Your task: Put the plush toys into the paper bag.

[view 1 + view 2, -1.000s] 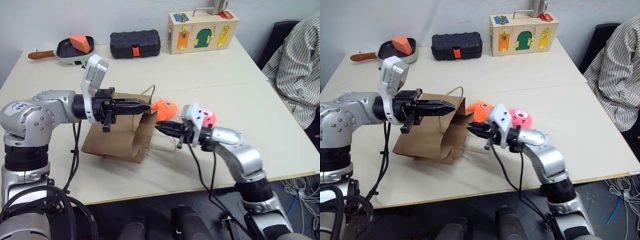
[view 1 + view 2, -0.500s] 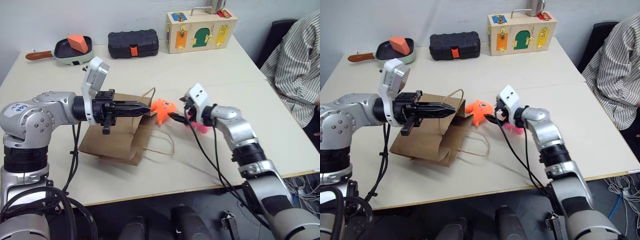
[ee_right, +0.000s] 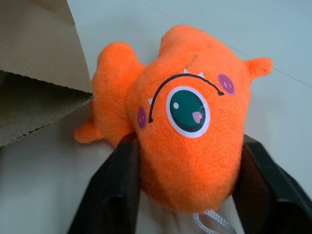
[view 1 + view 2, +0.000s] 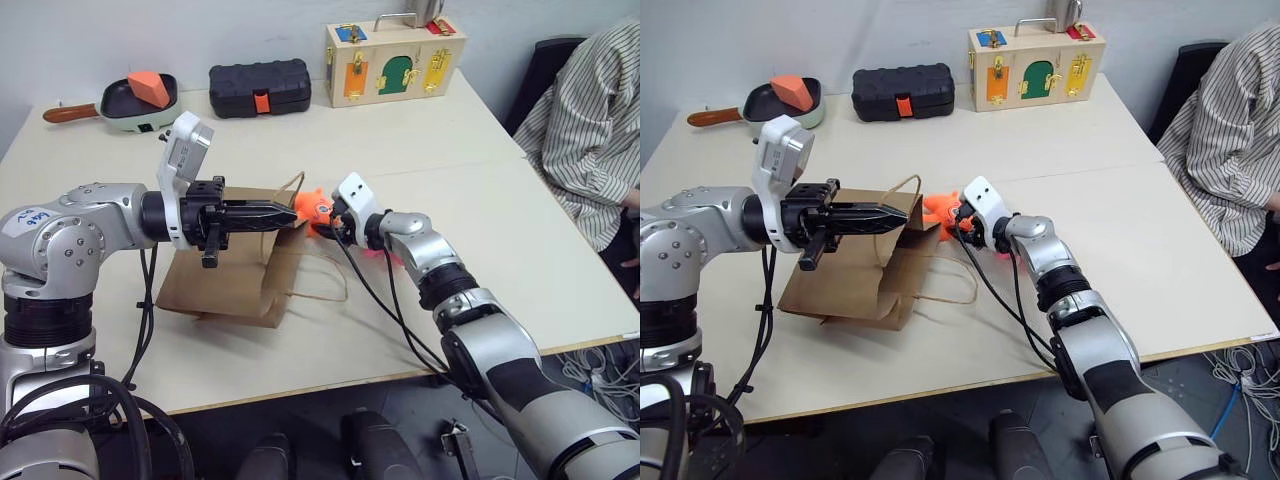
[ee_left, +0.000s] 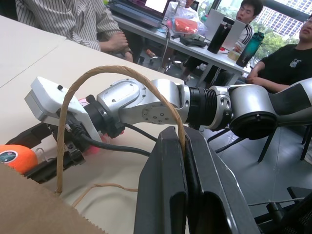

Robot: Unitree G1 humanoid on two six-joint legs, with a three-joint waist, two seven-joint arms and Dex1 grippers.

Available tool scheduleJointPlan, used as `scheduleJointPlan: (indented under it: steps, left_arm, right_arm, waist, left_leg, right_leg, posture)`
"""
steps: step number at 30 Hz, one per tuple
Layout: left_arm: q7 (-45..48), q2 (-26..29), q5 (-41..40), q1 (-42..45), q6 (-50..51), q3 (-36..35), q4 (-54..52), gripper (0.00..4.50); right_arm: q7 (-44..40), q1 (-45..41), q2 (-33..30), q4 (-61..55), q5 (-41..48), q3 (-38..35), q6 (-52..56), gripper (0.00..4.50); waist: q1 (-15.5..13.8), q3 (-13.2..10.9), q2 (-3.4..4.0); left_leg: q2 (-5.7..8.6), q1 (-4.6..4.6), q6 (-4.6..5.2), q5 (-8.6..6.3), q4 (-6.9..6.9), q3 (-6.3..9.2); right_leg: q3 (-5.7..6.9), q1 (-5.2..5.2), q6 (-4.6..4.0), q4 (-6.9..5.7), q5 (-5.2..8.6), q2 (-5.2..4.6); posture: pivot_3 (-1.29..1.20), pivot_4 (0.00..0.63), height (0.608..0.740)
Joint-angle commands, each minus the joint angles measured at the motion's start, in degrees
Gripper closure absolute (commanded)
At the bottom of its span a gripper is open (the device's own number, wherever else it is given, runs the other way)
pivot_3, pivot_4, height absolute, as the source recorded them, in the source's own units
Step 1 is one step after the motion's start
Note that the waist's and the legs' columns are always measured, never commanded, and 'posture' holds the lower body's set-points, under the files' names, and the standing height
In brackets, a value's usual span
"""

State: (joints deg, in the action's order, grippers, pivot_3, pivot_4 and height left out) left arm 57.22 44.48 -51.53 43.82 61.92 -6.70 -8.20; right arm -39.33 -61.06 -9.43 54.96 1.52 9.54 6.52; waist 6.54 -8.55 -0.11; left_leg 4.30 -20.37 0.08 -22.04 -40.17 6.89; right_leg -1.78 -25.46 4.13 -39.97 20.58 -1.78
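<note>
Beige table (image 4: 480, 240) carries the paper bag (image 4: 235, 275) lying flat; the left gripper (image 4: 285, 212) is clamped on its cord handle (image 4: 297, 184). Just beside the bag's mouth, the orange plush toy (image 4: 938, 208) sits at the right gripper (image 4: 958, 222).

Left wrist view: both fingers (image 5: 161, 195) pinch the handle loop.

Right wrist view: the toy sits between parted black fingers (image 3: 109, 195), both touching its flanks; bare tabletop lies beyond.

The brown paper bag (image 4: 235, 270) lay on its side, mouth toward three o'clock, one cord handle (image 5: 112, 78) raised. The orange fish plush (image 3: 185, 122) sat at its mouth; the pink plush (image 4: 385, 252) was just beyond, mostly hidden.
</note>
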Motion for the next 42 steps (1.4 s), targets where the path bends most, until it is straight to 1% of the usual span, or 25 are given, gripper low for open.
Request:
scheduleJointPlan:
  steps: [1, 3, 4, 5, 7, 9, 12, 16, 19, 22, 24, 26, 29, 31, 34, 38, 42]
  left_arm:
    - [0.15, 1.25, -0.35, -0.48, -1.01, -1.95, -1.45, 4.5]
    - [-0.07, 1.28, -0.58, -0.58, -0.88, -2.0, -1.61, 4.5]
    - [-0.22, 1.28, -0.74, -0.54, -0.73, -2.09, -1.63, 4.5]
    - [-0.29, 1.31, -0.86, -0.44, -0.61, -2.15, -1.56, 4.5]
    - [-0.33, 1.39, -1.04, -0.34, -0.44, -2.21, -1.56, 4.5]
    - [-0.04, 1.55, -1.19, -0.38, -0.3, -2.09, -1.58, 4.5]
    - [0.4, 1.69, -1.09, -0.32, -0.25, -1.85, -1.46, 4.5]
    - [0.81, 1.55, -0.61, 0.52, -0.44, -1.24, -0.6, 4.5]
    - [1.16, 1.56, -0.48, 0.46, -0.59, -0.91, -0.71, 4.5]
    - [1.42, 1.66, -0.39, 0.22, -0.83, -0.77, -0.71, 4.5]
    - [1.6, 1.69, -0.34, 0.24, -0.91, -0.72, -0.54, 4.5]
    - [1.83, 1.61, -0.2, 0.38, -1.03, -0.63, -0.33, 4.5]
    - [2.06, 1.38, -0.1, 0.69, -1.18, -0.4, -0.22, 4.5]
    - [2.14, 1.27, -0.05, 0.89, -1.29, -0.24, -0.08, 4.5]
    - [2.31, 1.1, -0.16, 1.32, -1.25, 0.03, -0.05, 4.5]
    - [2.62, 1.03, -0.12, 1.4, -1.39, 0.26, 0.18, 4.5]
    - [2.88, 0.96, 0.09, 1.26, -1.66, 0.34, 0.58, 4.5]
  right_arm:
    - [0.49, -0.3, -1.37, -1.62, -0.05, -1.94, -1.4, 3.34]
    - [0.56, 1.0, -3.1, -5.11, 0.53, -3.16, -0.69, 3.88]
    - [-0.04, 2.31, -4.37, -8.56, 1.3, -4.01, 0.53, 4.12]
    - [-1.24, 4.4, -5.97, -14.0, 2.68, -5.05, 2.57, 4.25]
    - [-5.74, 10.45, -9.27, -29.37, 7.39, -6.86, 8.17, 4.27]
    - [-9.27, 16.56, -12.69, -44.1, 11.38, -7.18, 13.54, 4.27]
    - [-10.24, 22.69, -16.34, -57.67, 13.21, -6.23, 18.39, 4.27]
    - [-11.67, 27.63, -18.62, -69.17, 13.92, -2.46, 21.84, 4.27]
    - [-9.5, 27.81, -18.82, -71.41, 13.29, -2.57, 23.17, 4.27]
    - [-10.73, 27.84, -20.16, -73.73, 15.33, -3.05, 24.82, 4.27]
    - [-12.06, 28.57, -21.7, -76.01, 15.22, -1.22, 25.13, 4.27]
    - [-11.36, 28.59, -21.54, -76.8, 13.69, 1.7, 25.44, 4.27]
    - [-9.47, 26.87, -19.55, -74.18, 9.45, 6.89, 23.79, 4.27]
    - [-8.7, 25.8, -18.43, -72.28, 7.53, 8.99, 22.94, 4.27]
    - [-7.68, 22.32, -16.01, -67.52, 3.36, 12.96, 20.94, 4.27]
    - [-8.32, 17.24, -13.72, -62.12, -0.77, 16.66, 18.09, 4.27]
    - [-9.61, 13.85, -11.63, -58.91, -2.68, 18.69, 15.9, 4.27]
  waist:
    - [0.01, 0.0, 0.0]
    - [-0.21, 0.0, 0.0]
    - [-0.38, 0.0, 0.0]
    - [-0.53, 0.0, 0.0]
    - [-1.02, 0.0, 0.0]
    - [-1.37, 0.0, 0.0]
    - [-1.53, 0.0, 0.0]
    - [-1.8, 0.0, 0.0]
    - [-2.2, 0.0, -0.01]
    - [-3.03, 0.0, -0.01]
    - [-3.57, -0.01, -0.01]
    - [-3.88, 0.0, -0.01]
    - [-3.87, 0.0, -0.01]
    - [-3.8, 0.0, -0.01]
    - [-3.51, 0.0, -0.01]
    - [-3.23, 0.0, -0.01]
    - [-3.21, 0.0, -0.01]
  left_leg:
    - [0.0, 0.0, 0.0, 0.0, 0.0, 0.0]
    - [0.0, 0.0, 0.0, 0.0, 0.0, 0.02]
    - [0.0, 0.0, 0.0, 0.0, -0.02, 0.04]
    - [0.01, -0.02, 0.0, 0.0, -0.02, 0.09]
    - [0.02, -0.03, 0.0, 0.0, -0.02, 0.15]
    - [0.02, -0.07, 0.01, 0.0, 0.02, 0.21]
    - [0.02, -0.07, 0.01, -0.01, 0.1, 0.21]
    - [0.02, 0.0, 0.01, -0.01, 0.09, 0.2]
    - [0.03, 0.01, -0.02, -0.02, 0.09, 0.18]
    - [0.09, 0.02, -0.02, -0.02, 0.03, 0.18]
    - [0.09, 0.02, -0.02, -0.02, 0.04, 0.18]
    - [0.09, 0.01, -0.02, -0.02, 0.04, 0.21]
    - [0.09, 0.01, -0.02, -0.02, 0.06, 0.21]
    - [0.09, 0.01, -0.02, -0.02, 0.08, 0.21]
    - [0.09, 0.01, -0.02, -0.02, 0.07, 0.21]
    - [0.09, 0.02, -0.02, -0.02, -0.01, 0.21]
    - [0.09, 0.02, -0.02, -0.02, 0.01, 0.22]
  right_leg:
    - [0.0, 0.0, 0.0, 0.0, 0.0, 0.0]
    - [0.0, 0.0, 0.0, -0.01, 0.0, -0.01]
    - [0.0, 0.0, 0.0, -0.01, 0.0, -0.01]
    - [0.01, 0.01, 0.0, 0.0, 0.0, -0.02]
    - [0.03, 0.01, 0.0, -0.02, 0.0, -0.02]
    - [0.05, -0.01, 0.0, 0.0, 0.0, -0.01]
    - [0.02, -0.05, 0.0, 0.09, 0.0, 0.02]
    - [-0.01, -0.07, 0.0, 0.17, 0.0, 0.05]
    - [-0.04, -0.07, 0.0, 0.21, 0.0, 0.04]
    - [-0.06, -0.06, -0.01, 0.2, -0.01, 0.01]
    - [-0.06, -0.06, -0.01, 0.23, -0.01, 0.01]
    - [-0.05, -0.07, -0.01, 0.28, -0.01, 0.01]
    - [-0.05, -0.07, -0.01, 0.3, -0.01, 0.02]
    - [-0.05, -0.07, -0.01, 0.28, -0.01, 0.02]
    - [-0.05, -0.07, -0.01, 0.27, -0.01, 0.02]
    - [-0.03, -0.11, -0.01, 0.25, -0.01, 0.03]
    - [-0.01, -0.12, -0.02, 0.22, -0.01, 0.02]
  posture:
    - [0.0, 0.15, 0.74]
    - [0.0, 0.15, 0.74]
    - [0.0, 0.15, 0.74]
    - [0.0, 0.15, 0.74]
    - [0.0, 0.15, 0.74]
    - [0.0, 0.15, 0.74]
    - [0.0, 0.15, 0.74]
    - [0.0, 0.15, 0.74]
    - [0.0, 0.15, 0.74]
    - [0.0, 0.15, 0.74]
    - [0.0, 0.15, 0.74]
    - [0.0, 0.15, 0.74]
    - [0.0, 0.15, 0.74]
    - [0.0, 0.15, 0.74]
    - [0.0, 0.15, 0.74]
    - [0.0, 0.15, 0.74]
    - [0.0, 0.15, 0.74]
